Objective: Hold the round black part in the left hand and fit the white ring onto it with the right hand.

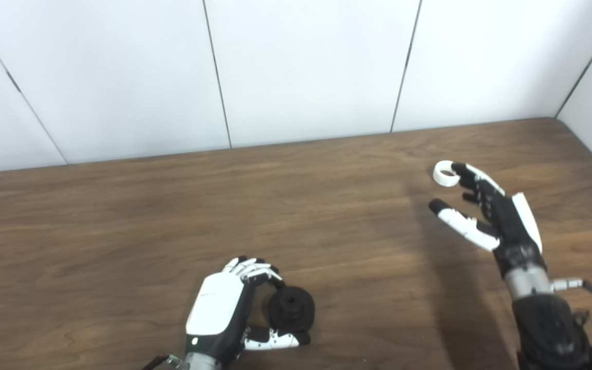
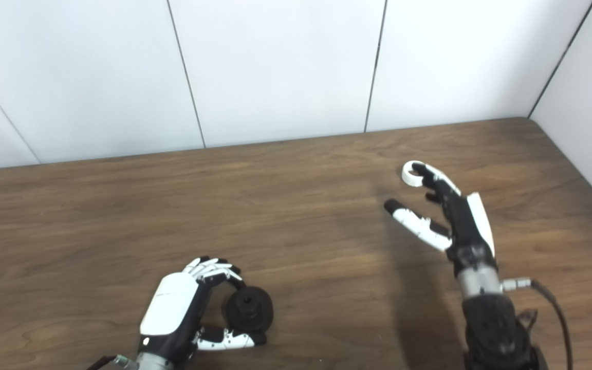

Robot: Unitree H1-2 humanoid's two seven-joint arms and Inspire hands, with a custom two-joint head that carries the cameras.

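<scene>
Holding the round black part [image 1: 291,308] between curled fingers above and thumb below, the left hand [image 1: 224,308] sits low at the near edge of the wooden table [image 1: 121,216]. The part appears to rest on or just above the tabletop, with its central hub turned up and toward the camera; the fingers wrap its left side and leave the right side exposed.

The right hand [image 1: 486,216] is well apart, over the far right of the table. Its fingers are spread wide, thumb held away from the rest. The white ring [image 1: 445,173] lies at the tip of the foremost finger, touching or just beside it; whether the fingertip enters the ring or only meets its rim cannot be told. No grasp is closed on it.

Judgement: the ring lies ahead of the right hand, beyond its fingertips, with the thumb short of it. The right hand is far the nearer. The ring must be pinched before it can travel left and toward the near edge to the held part. The light ring may slide when touched.
</scene>
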